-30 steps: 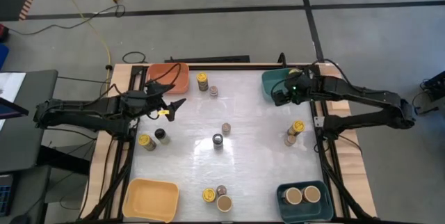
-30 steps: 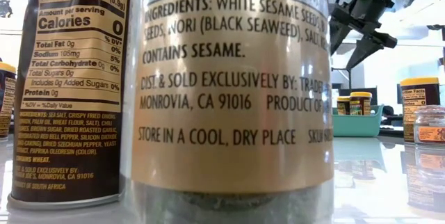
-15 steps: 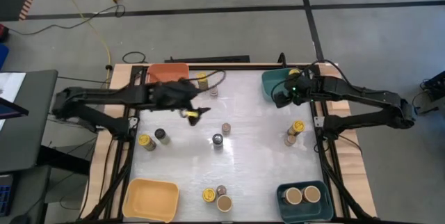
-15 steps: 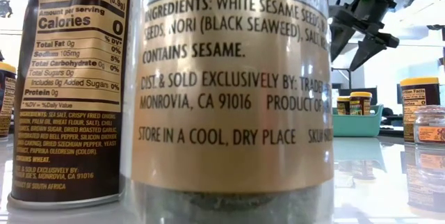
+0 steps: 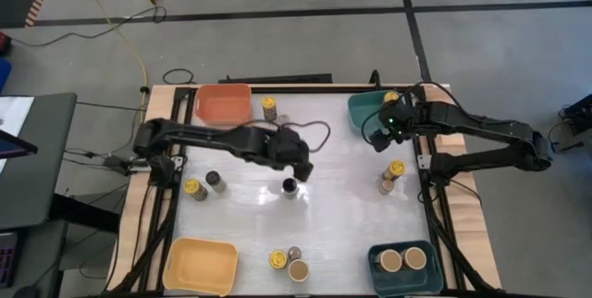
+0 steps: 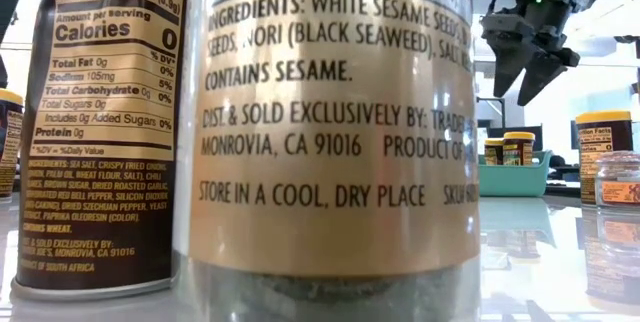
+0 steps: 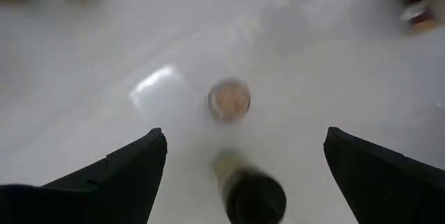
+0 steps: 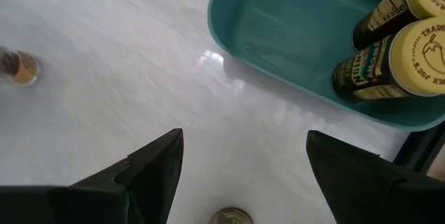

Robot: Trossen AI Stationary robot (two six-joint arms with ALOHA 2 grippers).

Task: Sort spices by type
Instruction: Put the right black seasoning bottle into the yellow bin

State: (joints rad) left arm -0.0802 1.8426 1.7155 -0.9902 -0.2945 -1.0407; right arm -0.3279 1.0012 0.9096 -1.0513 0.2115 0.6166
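Observation:
Spice jars stand scattered on the white table [image 5: 342,215]. My left gripper [image 5: 301,170] hangs open over the table's middle. A small jar with a pale top [image 7: 229,99] shows between its fingers, and a black-lidded jar [image 7: 256,196] [image 5: 289,186] stands just beside it; it touches neither. My right gripper [image 5: 381,131] [image 6: 530,62] is open and empty, hovering by the near-left corner of the far teal bin [image 8: 292,36]. That bin holds two yellow-lidded jars [image 8: 389,57].
An orange bin [image 5: 223,103] stands far left, a yellow bin [image 5: 200,266] near left, and a near-right teal bin [image 5: 403,279] holds two tan-lidded jars. Other jars stand at the left [image 5: 193,188], right [image 5: 396,167], far [image 5: 268,105] and near [image 5: 298,270] edges.
My left arm has swept from the table's left edge to its middle, and its gripper has tipped downward and rolled, staying open. My right gripper has rolled a little in place. No jar has moved.

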